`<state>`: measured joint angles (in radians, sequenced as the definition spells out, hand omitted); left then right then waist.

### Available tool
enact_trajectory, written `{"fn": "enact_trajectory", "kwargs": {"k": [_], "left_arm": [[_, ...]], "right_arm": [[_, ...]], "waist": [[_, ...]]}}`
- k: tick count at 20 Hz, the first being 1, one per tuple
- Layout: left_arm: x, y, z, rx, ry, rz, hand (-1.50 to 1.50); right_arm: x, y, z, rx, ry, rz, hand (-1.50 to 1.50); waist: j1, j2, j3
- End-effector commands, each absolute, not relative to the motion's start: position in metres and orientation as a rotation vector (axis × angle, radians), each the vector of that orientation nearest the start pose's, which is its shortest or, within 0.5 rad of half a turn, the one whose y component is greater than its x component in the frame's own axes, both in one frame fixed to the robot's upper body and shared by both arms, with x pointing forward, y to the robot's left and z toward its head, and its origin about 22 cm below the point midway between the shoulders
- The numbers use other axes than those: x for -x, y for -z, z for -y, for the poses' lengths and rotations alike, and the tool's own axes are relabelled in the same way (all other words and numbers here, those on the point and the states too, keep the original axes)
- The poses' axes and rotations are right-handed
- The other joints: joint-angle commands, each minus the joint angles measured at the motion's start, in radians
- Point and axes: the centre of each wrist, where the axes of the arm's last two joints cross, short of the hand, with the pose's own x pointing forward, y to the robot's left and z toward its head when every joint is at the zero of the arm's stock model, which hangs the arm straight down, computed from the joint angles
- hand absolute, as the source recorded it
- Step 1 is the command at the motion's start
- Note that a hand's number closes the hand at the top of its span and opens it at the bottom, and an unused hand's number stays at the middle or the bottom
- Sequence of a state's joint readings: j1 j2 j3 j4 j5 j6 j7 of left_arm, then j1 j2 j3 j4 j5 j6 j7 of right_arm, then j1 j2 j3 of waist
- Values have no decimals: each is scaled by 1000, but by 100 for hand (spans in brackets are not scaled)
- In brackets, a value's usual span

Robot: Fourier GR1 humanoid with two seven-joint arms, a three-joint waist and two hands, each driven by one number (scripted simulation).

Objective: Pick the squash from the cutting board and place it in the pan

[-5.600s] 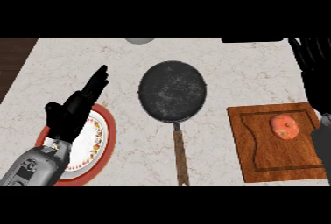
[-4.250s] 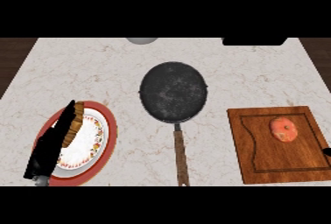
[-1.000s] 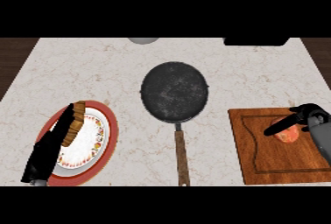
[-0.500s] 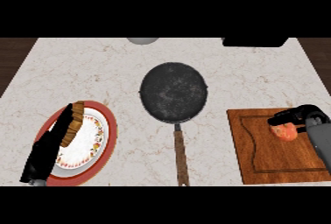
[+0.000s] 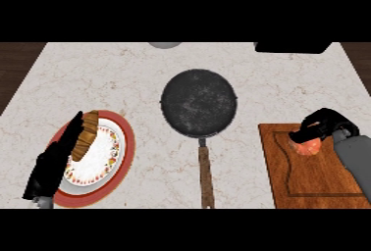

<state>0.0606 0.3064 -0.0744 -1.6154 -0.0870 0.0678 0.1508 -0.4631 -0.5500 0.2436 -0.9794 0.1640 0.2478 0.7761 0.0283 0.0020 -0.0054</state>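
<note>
The right hand [image 5: 328,125] has its fingers curled around the squash [image 5: 307,146], which sits on the cutting board [image 5: 313,179] at the right side of the marble table [image 5: 109,78]. To the left is the pan [image 5: 198,102], apart from the board. The left hand [image 5: 54,164] lies with straight fingers over a plate [image 5: 109,162]. No writing is readable.

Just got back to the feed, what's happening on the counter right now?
The right robot hand is curled over the squash, which sits on the cutting board. The pan in the middle of the counter holds nothing yet. The left robot hand rests open over the plate at the left.
</note>
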Motion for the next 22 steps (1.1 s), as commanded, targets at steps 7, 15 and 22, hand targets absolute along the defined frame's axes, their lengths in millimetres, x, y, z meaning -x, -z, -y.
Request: {"fn": "enact_trajectory", "kwargs": {"k": [7, 15, 22], "left_arm": [[-230, -15, -286, -319, 274, 1393, 0], [-239, -9, -290, -332, 261, 1402, 0], [-220, 4, -272, -322, 286, 1392, 0]], "right_arm": [[-356, -82, 319, 897, -1133, 1025, 150], [-378, -139, 274, 1021, -1086, 1617, 150], [-414, -164, 234, 848, -1050, 1717, 150]], "waist": [[-6, 3, 8], [-18, 3, 5], [-6, 2, 5]]}}
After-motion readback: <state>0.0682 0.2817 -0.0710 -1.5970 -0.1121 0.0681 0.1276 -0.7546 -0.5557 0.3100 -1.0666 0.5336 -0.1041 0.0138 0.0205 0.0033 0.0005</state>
